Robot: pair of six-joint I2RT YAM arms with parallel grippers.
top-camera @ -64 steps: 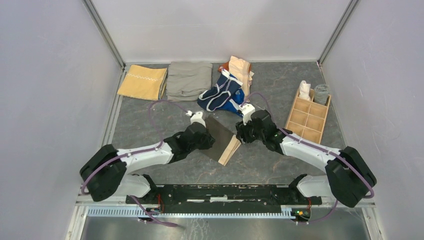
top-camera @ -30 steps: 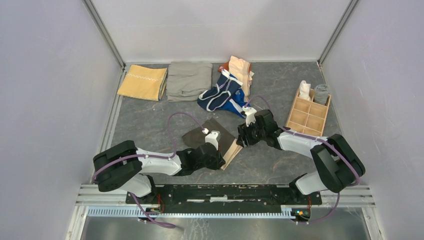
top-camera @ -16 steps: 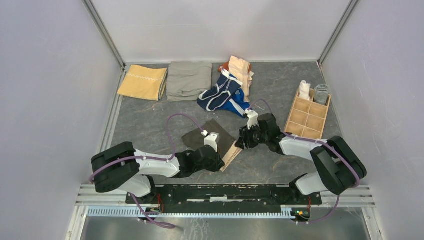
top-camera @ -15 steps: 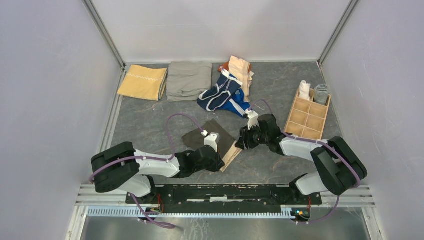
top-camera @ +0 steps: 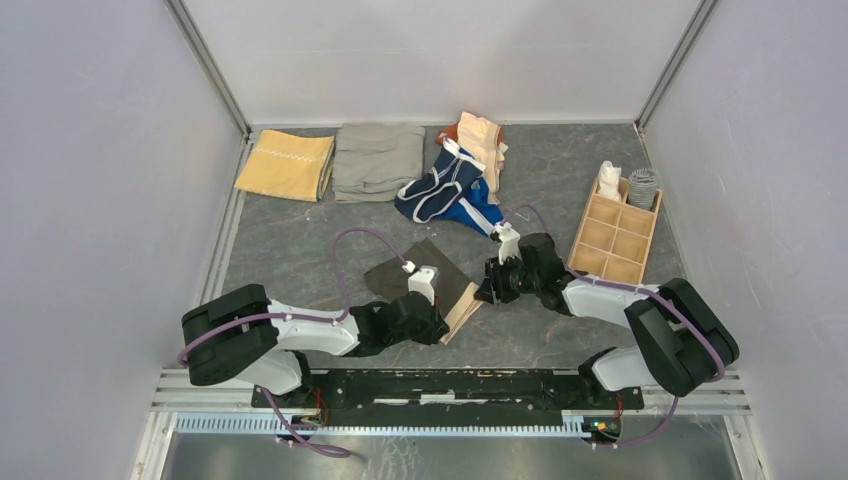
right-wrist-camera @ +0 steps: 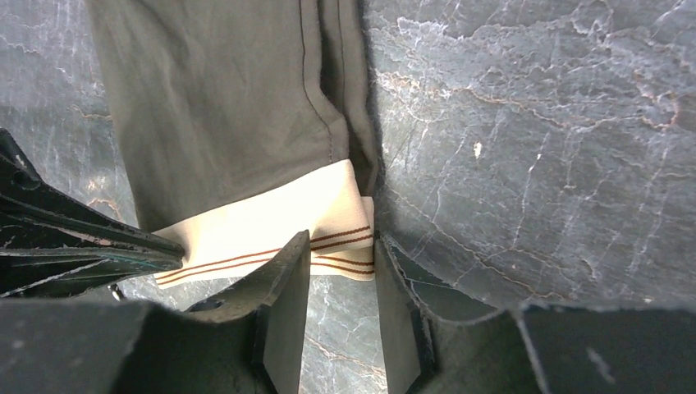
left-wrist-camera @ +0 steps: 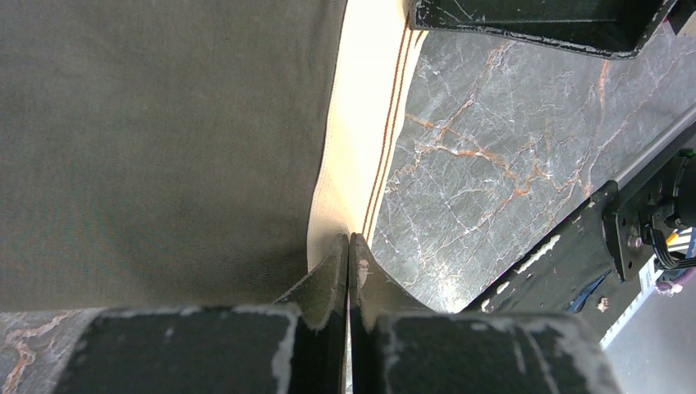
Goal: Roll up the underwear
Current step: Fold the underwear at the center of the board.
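The dark grey-brown underwear lies flat mid-table, its tan waistband at the near right. My left gripper is shut on the waistband's near corner; in the left wrist view the pinched tips meet on the tan band. My right gripper is open at the waistband's far corner; in the right wrist view its jaws straddle the striped band end. Navy, bright blue and peach pieces lie heaped at the back.
A folded mustard-yellow cloth and a folded grey-khaki cloth lie at the back left. A wooden divided tray at the right holds two rolled pieces in its far cells. Grey walls enclose the table.
My left gripper moved from the underwear's left side to the waistband's near corner and stayed shut. My right gripper slid a little nearer, to the band's far corner.
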